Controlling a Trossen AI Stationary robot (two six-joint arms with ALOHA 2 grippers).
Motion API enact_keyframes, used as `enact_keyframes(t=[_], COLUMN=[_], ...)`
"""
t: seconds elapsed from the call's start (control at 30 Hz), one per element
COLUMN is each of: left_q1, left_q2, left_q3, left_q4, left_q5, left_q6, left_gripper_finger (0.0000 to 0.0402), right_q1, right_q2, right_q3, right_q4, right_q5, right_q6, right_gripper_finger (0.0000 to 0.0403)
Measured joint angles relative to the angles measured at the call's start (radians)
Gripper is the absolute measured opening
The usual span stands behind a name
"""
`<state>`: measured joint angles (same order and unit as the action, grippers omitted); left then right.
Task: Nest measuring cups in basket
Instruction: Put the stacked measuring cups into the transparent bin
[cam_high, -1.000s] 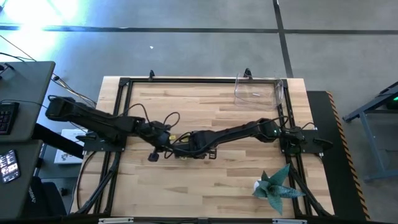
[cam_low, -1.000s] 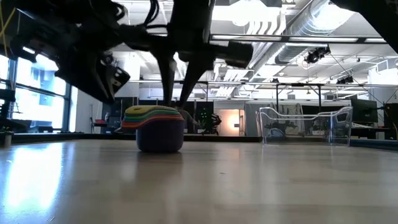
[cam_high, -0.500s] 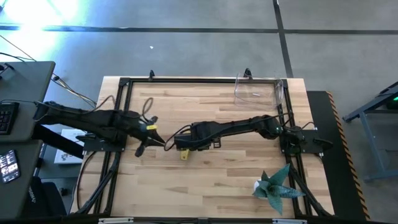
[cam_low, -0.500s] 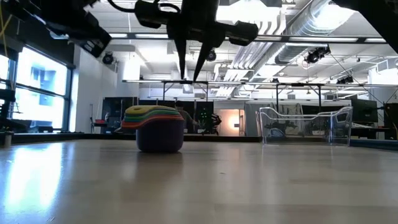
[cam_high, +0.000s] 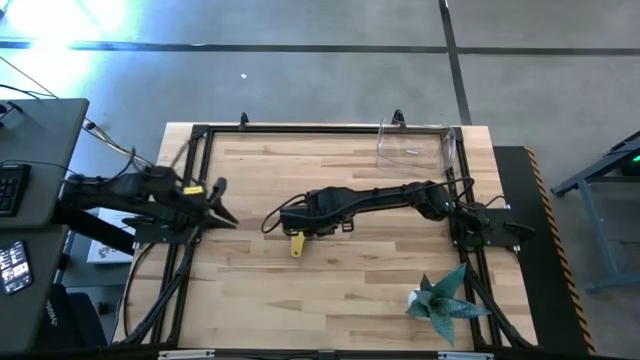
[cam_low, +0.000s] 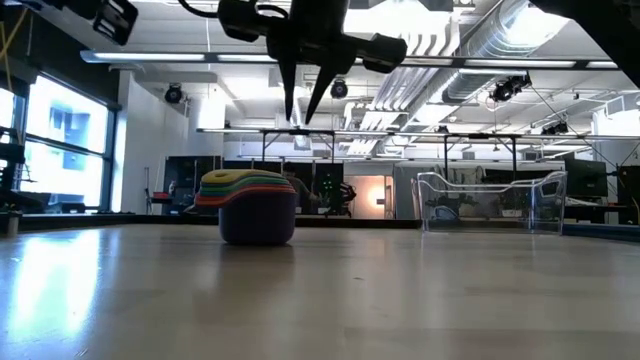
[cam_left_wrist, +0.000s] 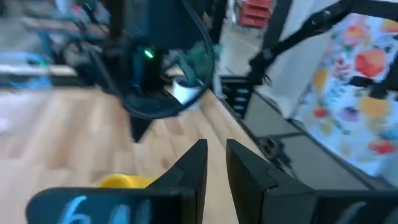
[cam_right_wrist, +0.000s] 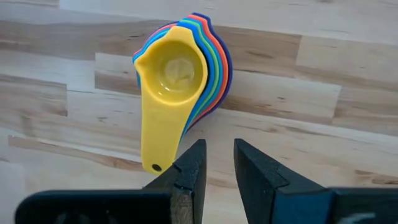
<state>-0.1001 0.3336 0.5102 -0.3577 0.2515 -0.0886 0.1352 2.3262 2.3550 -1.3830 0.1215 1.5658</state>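
The measuring cups (cam_right_wrist: 180, 74) sit nested in one stack on the table, yellow on top and purple (cam_low: 257, 222) at the bottom, with their handles lined up together. In the high view only the yellow handle (cam_high: 296, 245) shows from under my right arm. My right gripper (cam_low: 301, 113) hangs above the stack, fingers pointing down, narrowly open and touching nothing. My left gripper (cam_high: 225, 208) is back near the table's left side, its fingers (cam_left_wrist: 198, 163) a narrow gap apart and holding nothing. The clear basket (cam_high: 415, 150) stands at the far right corner.
A black metal frame (cam_high: 196, 150) runs around the table's edge. A teal spiky plant (cam_high: 440, 298) stands near the right front corner. Bare wood lies between the stack and the basket (cam_low: 490, 202).
My left gripper has drawn back from the stack toward the table's left edge and risen. My right gripper has lifted straight up off the top of the stack. The stack has stayed where it was.
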Motion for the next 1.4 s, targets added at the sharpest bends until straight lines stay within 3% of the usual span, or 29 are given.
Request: enact_keyframes(t=[0.37, 0.57, 0.77, 1.4], left_q1=[0.001, 0.001, 0.001, 0.001], left_q2=[-0.230, -0.331, -0.324, -0.329], left_q3=[-0.026, -0.063, -0.082, -0.325], left_q4=[-0.103, -0.078, -0.045, 0.157], left_q5=[-0.259, -0.269, -0.302, -0.318], left_q6=[0.082, 0.061, 0.037, -0.008], left_gripper_finger=[0.0048, 0.0048, 0.0048, 0.0048], right_q1=[-0.005, -0.009, -0.017, -0.018], right_q2=[0.000, 0.000, 0.000, 0.001], right_q3=[0.000, 0.000, 0.000, 0.000], right_q4=[0.016, 0.021, 0.028, 0.035], right_q5=[0.000, 0.001, 0.001, -0.006], right_q6=[0.003, 0.004, 0.003, 0.007], right_gripper_finger=[0.0073, 0.0073, 0.0073, 0.0073])
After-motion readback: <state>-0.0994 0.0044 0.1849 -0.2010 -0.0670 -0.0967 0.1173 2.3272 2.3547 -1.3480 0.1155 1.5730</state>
